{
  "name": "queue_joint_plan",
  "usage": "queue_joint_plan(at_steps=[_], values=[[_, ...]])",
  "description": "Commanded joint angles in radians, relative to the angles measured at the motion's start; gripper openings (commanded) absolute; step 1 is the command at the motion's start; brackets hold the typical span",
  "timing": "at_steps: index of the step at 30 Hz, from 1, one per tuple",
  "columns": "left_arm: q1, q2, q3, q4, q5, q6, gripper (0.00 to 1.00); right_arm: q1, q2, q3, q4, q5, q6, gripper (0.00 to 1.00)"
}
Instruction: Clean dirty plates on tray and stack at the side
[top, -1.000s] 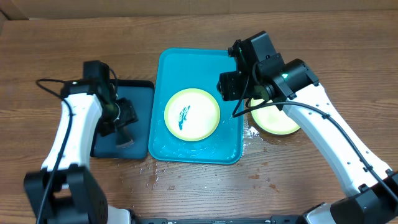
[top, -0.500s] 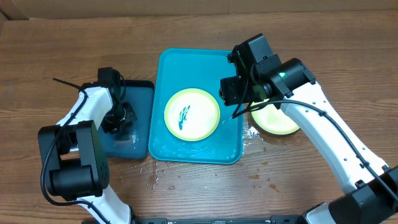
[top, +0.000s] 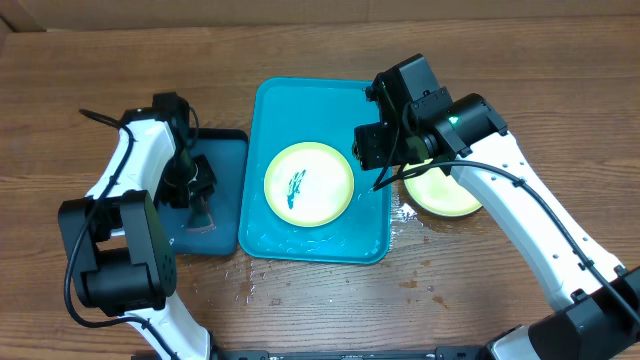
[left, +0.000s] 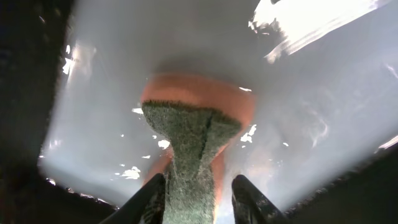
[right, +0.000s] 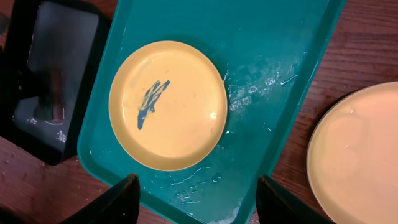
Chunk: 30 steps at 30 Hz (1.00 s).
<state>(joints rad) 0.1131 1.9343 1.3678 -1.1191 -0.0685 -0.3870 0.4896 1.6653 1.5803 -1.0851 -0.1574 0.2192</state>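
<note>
A yellow-green rimmed plate (top: 309, 183) with a blue-green scribble lies in the cyan tray (top: 290, 105); it also shows in the right wrist view (right: 166, 104) on the tray (right: 273, 56). A second, unmarked plate (top: 445, 195) lies on the table right of the tray, also in the right wrist view (right: 357, 155). No light blue plate is in view. My right gripper (right: 198, 199) is open and empty above the tray's right side (top: 385, 165). My left gripper (left: 198, 196) is closing on an orange sponge with a green scrub side (left: 193, 134) over the black tray (top: 222, 160).
The black tray (right: 62, 68) sits left of the cyan tray, wet and reflective. Water droplets lie on the cyan tray floor and on the wooden table (top: 500, 300) in front of it. Cardboard lines the table's far edge.
My left arm has shifted on the black tray, its wrist turning, with the sponge now between the jaws. My right arm moved slightly a second ago, then stayed still.
</note>
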Motion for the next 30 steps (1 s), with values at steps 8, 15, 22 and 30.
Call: queue_joint_plan(at_steps=[8,15,22,30], values=[[-0.001,0.016,-0.099,0.108,-0.001,0.005,0.4,-0.003,0.001,0.001,0.005,-0.001,-0.007,0.6],[-0.001,0.015,-0.135,0.15,-0.002,0.007,0.04,-0.003,0.001,0.001,0.013,0.004,-0.008,0.6],[0.001,0.01,0.073,-0.043,-0.055,0.01,0.04,-0.007,0.002,-0.004,0.024,0.153,0.059,0.42],[-0.002,0.008,0.155,-0.077,-0.126,0.009,0.04,-0.103,0.052,-0.009,0.012,0.168,0.262,0.5]])
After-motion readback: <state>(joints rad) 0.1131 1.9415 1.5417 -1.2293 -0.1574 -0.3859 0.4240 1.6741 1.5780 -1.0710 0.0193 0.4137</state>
